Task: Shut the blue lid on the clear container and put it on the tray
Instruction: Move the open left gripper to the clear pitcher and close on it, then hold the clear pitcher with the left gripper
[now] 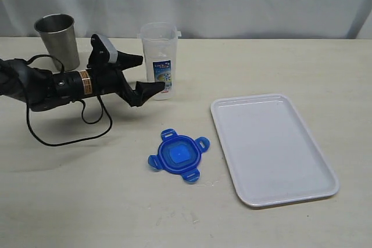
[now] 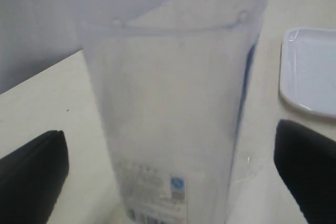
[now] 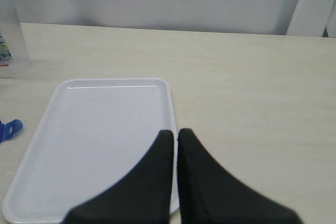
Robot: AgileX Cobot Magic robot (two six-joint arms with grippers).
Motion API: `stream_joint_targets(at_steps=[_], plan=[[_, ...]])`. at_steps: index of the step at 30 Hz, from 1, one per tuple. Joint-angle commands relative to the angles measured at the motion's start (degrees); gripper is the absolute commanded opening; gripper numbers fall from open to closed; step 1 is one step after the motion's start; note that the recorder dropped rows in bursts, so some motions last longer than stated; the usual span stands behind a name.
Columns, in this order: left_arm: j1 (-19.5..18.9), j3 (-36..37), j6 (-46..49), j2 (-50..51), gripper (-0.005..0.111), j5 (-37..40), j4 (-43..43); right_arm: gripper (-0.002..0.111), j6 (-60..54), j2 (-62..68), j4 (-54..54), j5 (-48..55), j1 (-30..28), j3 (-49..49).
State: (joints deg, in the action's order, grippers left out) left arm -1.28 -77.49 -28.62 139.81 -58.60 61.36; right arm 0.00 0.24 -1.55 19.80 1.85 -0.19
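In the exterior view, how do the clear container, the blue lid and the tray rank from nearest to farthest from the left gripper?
From the left gripper:
1. clear container, right at its open jaws.
2. blue lid, flat on the table, near the middle.
3. tray, on the right side.

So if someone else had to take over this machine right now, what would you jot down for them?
Left tool: open wide, a finger on each side of the clear container, not gripping it.
Right tool: shut, empty, by the tray.
The container stands upright and uncovered on the table, near the steel cup.
Blue lid: flat on the table beside the tray, apart from the container.
Done: nothing so far; the tray has nothing on it.
Left: grip the container, snap the lid on, set it on the tray.
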Motion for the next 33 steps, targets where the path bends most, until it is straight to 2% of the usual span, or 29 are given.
stream_joint_targets(at_steps=[1,4,14,33], plan=[[1.8,-2.5,-2.8,0.6,0.105,1.5,0.4,0.004,-0.5,-0.2,0.3,-0.1,-0.4,0.2],[2.6,-3.4,-2.9,0.6,0.105,4.4,0.4,0.004,-0.5,-0.2,0.3,-0.1,-0.4,0.2],[3.0,-3.9,-3.0,0.7,0.105,5.0,-0.5,0.004,-0.5,-0.2,0.3,-0.1,-0.4,0.2],[3.0,-3.9,-3.1,0.7,0.105,-0.2,-0.6,0.004,-0.5,-0.2,0.3,-0.1,-0.4,0.2]])
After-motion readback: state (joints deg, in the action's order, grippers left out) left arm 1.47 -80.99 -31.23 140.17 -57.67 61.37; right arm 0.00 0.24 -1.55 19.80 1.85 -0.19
